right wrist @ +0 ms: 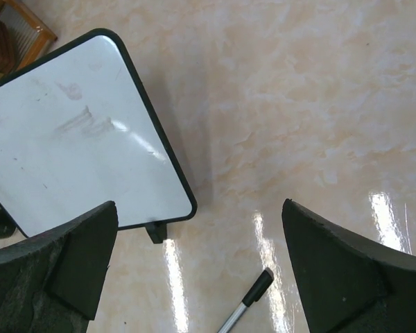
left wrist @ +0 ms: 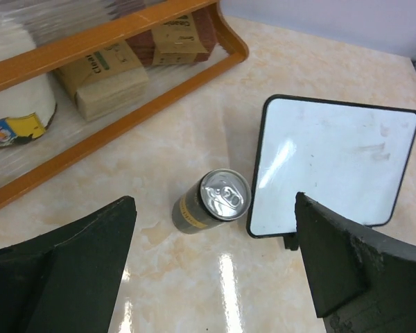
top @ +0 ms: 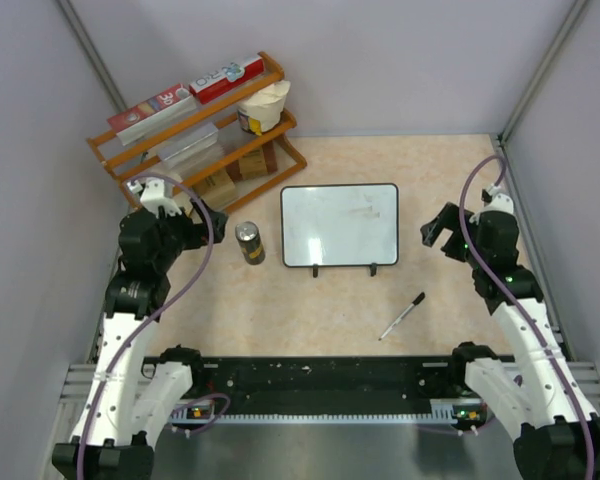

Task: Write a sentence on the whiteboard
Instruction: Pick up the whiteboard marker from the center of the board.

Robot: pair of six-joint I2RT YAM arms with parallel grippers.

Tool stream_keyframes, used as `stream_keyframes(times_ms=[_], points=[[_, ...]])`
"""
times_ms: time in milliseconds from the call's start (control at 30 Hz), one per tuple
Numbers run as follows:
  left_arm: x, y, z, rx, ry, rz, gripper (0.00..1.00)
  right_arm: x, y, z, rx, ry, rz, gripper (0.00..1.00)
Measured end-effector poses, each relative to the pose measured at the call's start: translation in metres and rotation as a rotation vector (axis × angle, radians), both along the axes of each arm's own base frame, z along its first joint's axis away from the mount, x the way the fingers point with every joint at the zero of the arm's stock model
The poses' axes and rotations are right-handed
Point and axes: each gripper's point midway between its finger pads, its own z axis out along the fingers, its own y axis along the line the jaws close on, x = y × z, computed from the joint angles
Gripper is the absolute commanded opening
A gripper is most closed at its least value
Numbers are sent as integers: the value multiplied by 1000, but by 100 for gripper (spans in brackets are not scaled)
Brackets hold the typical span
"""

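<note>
- The table [top: 320, 310] is pale and marbled, with grey walls close round it and the two arms bolted at its near edge
- A wooden rack [left wrist: 111, 31] sits at the far left corner, loaded with boxes and packets
- The whiteboard [top: 340, 225] stands at mid-table on its two small black feet, face toward the arms. It carries only faint grey smears, so no sentence is on it yet
- The left gripper [top: 202, 220] hangs left of the board with its fingers spread wide and nothing between them
- The right gripper [top: 438, 232] hangs just off the board's right edge, also spread wide and empty
- A drinks can [top: 249, 242] stands upright just beside the board's lower left corner, apart from it
- The marker [top: 403, 315] lies flat on the table, nearer the arms than the board's right foot, with its black end pointing up toward the right arm
- From where I stand, the step in hand is fetching that marker, and the right arm is the better placed for it
- I would turn the wrist so the fingers cross the thin barrel and go right down to the tabletop before closing, or it may roll away
- A grip near the middle leaves the tip free, and the black end looks like a cap that must come off first
- The board looks light on its feet, so the left gripper could steady it, minding the can
</note>
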Motion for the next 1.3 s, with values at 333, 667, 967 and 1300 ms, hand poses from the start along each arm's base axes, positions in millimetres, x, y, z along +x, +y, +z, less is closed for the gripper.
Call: stream_keyframes(times_ms=[333, 667, 967, 1300], points=[[-11, -86, -7, 79, 90, -354, 99, -3, 7, -13, 15, 58, 34, 99], [-60, -249, -55, 296, 224, -738, 97, -6, 8, -35, 31, 119, 29, 99], [-143, -386, -161, 539, 360, -1015, 83, -16, -26, -79, 94, 246, -144, 99], [-192, -423, -231, 643, 419, -1098, 48, -26, -61, -104, 184, 325, -280, 99]])
